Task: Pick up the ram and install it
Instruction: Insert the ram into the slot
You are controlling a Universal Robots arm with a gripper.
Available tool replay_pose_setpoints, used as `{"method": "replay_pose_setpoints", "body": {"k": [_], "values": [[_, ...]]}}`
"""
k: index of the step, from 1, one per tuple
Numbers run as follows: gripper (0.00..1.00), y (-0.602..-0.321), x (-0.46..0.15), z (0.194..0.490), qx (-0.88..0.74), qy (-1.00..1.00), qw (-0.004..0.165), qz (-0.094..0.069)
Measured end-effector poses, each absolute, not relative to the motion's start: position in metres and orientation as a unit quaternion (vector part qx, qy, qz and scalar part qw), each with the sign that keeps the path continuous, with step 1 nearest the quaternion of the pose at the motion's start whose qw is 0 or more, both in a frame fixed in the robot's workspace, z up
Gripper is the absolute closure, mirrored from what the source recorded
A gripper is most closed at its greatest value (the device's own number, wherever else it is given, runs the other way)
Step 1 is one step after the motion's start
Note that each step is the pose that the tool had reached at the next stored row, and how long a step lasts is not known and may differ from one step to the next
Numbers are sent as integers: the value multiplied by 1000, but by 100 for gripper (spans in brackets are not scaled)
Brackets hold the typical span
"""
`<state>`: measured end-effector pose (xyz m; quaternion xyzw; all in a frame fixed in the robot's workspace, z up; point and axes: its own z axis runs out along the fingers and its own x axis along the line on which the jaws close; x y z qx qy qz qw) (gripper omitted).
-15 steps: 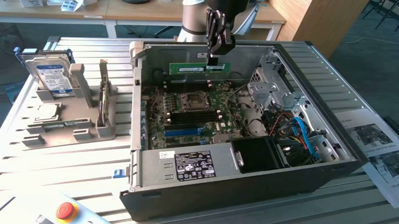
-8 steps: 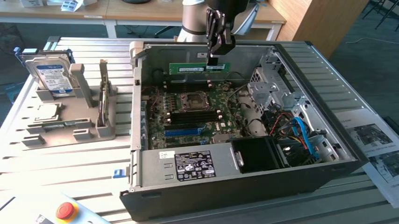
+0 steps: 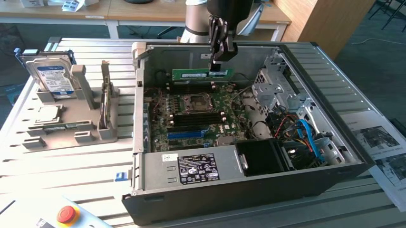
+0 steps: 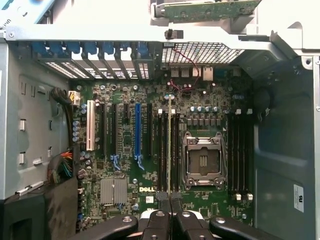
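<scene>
Ram [image 3: 190, 74] clenched edge-up in gripper [image 3: 217, 67], hanging over motherboard [image 3: 190, 121]; in exterior view, 12 o'clock from CPU socket [image 3: 195, 102].

One readable brand
White "DELL" stands on the motherboard [image 4: 197, 202] near the blue slot [image 4: 137, 130]; in the exterior view, the power supply label [image 3: 199, 168], at the motherboard's six o'clock, is unreadable.

We see a slatted metal table [image 3: 82, 175] with an open computer case [image 3: 254, 194] on its middle. A grey holder block [image 3: 104, 135] sits beside the case, toward the exterior view's left edge. Printed sheets [image 3: 381, 142] lie at the opposite edge, and a red button [image 3: 66, 214] at a near corner.
</scene>
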<state>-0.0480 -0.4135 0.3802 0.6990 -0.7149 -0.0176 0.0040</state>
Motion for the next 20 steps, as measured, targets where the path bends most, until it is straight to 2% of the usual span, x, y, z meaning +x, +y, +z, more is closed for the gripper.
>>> {"method": "replay_pose_setpoints", "body": {"k": [20], "values": [[89, -414, -48, 344, 699, -715, 3, -17]]}}
